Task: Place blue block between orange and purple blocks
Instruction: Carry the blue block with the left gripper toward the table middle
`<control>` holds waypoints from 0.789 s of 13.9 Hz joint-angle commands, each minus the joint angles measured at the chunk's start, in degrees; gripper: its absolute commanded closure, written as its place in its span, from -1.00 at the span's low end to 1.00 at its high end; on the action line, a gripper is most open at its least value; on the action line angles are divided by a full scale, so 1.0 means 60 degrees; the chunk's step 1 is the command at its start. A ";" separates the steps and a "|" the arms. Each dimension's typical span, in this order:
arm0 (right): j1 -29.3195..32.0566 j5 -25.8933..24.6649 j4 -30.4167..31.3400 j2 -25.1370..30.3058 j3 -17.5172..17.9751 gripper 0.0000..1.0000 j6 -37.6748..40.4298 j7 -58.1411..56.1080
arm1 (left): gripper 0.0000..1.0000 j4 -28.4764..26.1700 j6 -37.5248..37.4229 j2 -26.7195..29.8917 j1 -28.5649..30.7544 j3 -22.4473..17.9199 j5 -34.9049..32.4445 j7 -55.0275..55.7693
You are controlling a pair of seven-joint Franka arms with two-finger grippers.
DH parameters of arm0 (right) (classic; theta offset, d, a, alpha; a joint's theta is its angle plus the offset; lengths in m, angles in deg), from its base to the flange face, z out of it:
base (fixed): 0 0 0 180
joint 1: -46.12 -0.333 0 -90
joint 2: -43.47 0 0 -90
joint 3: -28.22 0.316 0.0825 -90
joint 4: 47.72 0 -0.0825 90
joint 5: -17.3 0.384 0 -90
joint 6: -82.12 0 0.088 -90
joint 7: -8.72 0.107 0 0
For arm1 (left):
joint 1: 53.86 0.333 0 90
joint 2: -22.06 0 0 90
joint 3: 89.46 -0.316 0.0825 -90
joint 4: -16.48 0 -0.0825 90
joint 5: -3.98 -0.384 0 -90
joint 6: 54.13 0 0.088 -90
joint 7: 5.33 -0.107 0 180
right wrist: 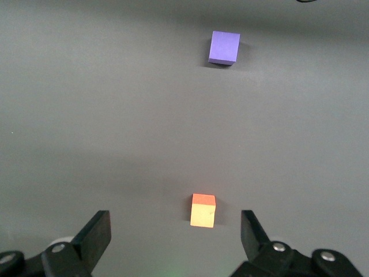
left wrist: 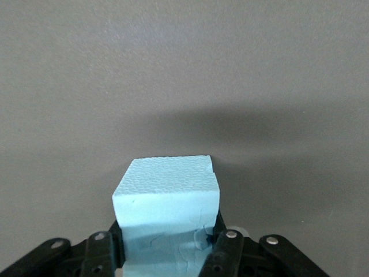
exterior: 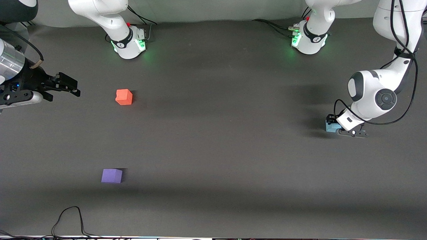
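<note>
The blue block (exterior: 330, 127) sits low at the left arm's end of the table, between the fingers of my left gripper (exterior: 337, 127). In the left wrist view the block (left wrist: 167, 190) fills the gap, and both fingers (left wrist: 226, 245) press on its sides. The orange block (exterior: 124, 97) lies toward the right arm's end of the table. The purple block (exterior: 111, 175) lies nearer the front camera than the orange one. My right gripper (exterior: 71, 87) hovers open and empty at the right arm's end. Its wrist view shows the orange block (right wrist: 203, 210) and the purple block (right wrist: 224, 47).
The two arm bases (exterior: 128, 43) (exterior: 308, 40) stand along the table edge farthest from the front camera. A black cable (exterior: 70, 218) loops onto the table at the edge nearest the camera. The dark table (exterior: 213, 150) lies bare between the blocks.
</note>
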 commanded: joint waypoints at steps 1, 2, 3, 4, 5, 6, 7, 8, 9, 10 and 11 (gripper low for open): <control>-0.0022 0.0160 -0.0141 -0.0026 -0.0063 -1.00 0.0164 -0.0212 | 0.19 0.1483 -0.2686 0.0801 -0.0040 -0.0054 -0.0068 0.0084; -0.0022 0.0160 -0.0141 -0.0026 -0.0063 -1.00 0.0164 -0.0212 | 0.19 0.2507 -0.4324 0.0934 -0.0113 -0.0011 -0.0054 0.0172; -0.0022 0.0160 -0.0141 -0.0026 -0.0063 -1.00 0.0164 -0.0212 | 0.19 0.3677 -0.5834 0.0906 -0.0273 0.0019 -0.0054 0.0506; -0.0022 0.0175 -0.0141 -0.0026 -0.0063 -1.00 0.0164 -0.0227 | 0.19 0.4762 -0.6994 0.0819 -0.0551 0.0019 -0.0039 0.0872; -0.0022 0.0160 -0.0141 -0.0026 -0.0063 -1.00 0.0164 -0.0212 | 0.19 0.5657 -0.7847 0.0702 -0.0887 0.0034 0.0019 0.1354; -0.0022 0.0160 -0.0141 -0.0040 -0.0063 -1.00 0.0164 -0.0227 | 0.19 0.6304 -0.8407 0.0614 -0.1325 0.0034 0.0078 0.2099; -0.0022 0.0175 -0.0141 -0.0040 -0.0063 -1.00 0.0164 -0.0227 | 0.19 0.6717 -0.8673 0.0526 -0.1895 0.0034 0.0165 0.2933; -0.0022 0.0175 -0.0141 -0.0040 -0.0063 -1.00 0.0164 -0.0227 | 0.19 0.6939 -0.8690 0.0482 -0.2496 0.0034 0.0268 0.3753; -0.0022 0.0175 -0.0141 -0.0040 -0.0063 -1.00 0.0178 -0.0227 | 0.18 0.7071 -0.8589 0.0409 -0.3053 0.0034 0.0486 0.4646; -0.0022 0.0175 -0.0141 -0.0040 -0.0063 -1.00 0.0193 -0.0227 | 0.18 0.7334 -0.8530 0.0074 -0.3841 0.0034 0.0909 0.5772; -0.0022 0.0160 -0.0141 -0.0040 -0.0063 -1.00 0.0193 -0.0227 | 0.18 0.7771 -0.8472 -0.0321 -0.4487 0.0034 0.1000 0.6523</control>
